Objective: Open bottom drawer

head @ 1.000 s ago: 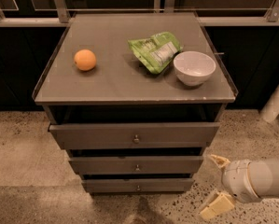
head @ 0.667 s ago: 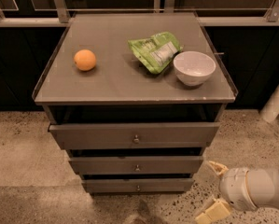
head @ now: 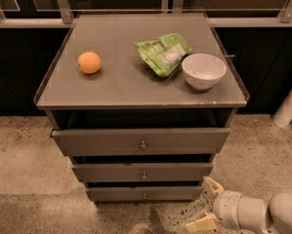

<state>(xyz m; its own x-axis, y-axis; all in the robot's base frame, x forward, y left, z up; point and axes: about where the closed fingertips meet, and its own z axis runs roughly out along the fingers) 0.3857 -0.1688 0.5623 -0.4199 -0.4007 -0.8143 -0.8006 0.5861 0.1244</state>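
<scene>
Knob position governed the coming move. The small round metal knob sat at the centre of the slim flat grey bottom drawer front, and it lay to the left of the white two-finger gripper and slightly higher in the view. The gripper hung low at the bottom right, just above the speckled floor, off the right front corner of the grey three-drawer cabinet. Its cream fingers were spread apart and held nothing. One sat above the other, and both pointed left toward the cabinet. The upper fingertip was just beside the right end of the bottom drawer front; whether it touched could not be told.

The bottom drawer sat lowest, under the middle grey drawer front and the taller top grey drawer front, and it looked unopened. Its long axis ran left to right across the view, and its face pointed out toward the camera, so the pull would probably run that way too. The single arm would likely need to bring the fingers leftward along the front before closing on the knob.
</scene>
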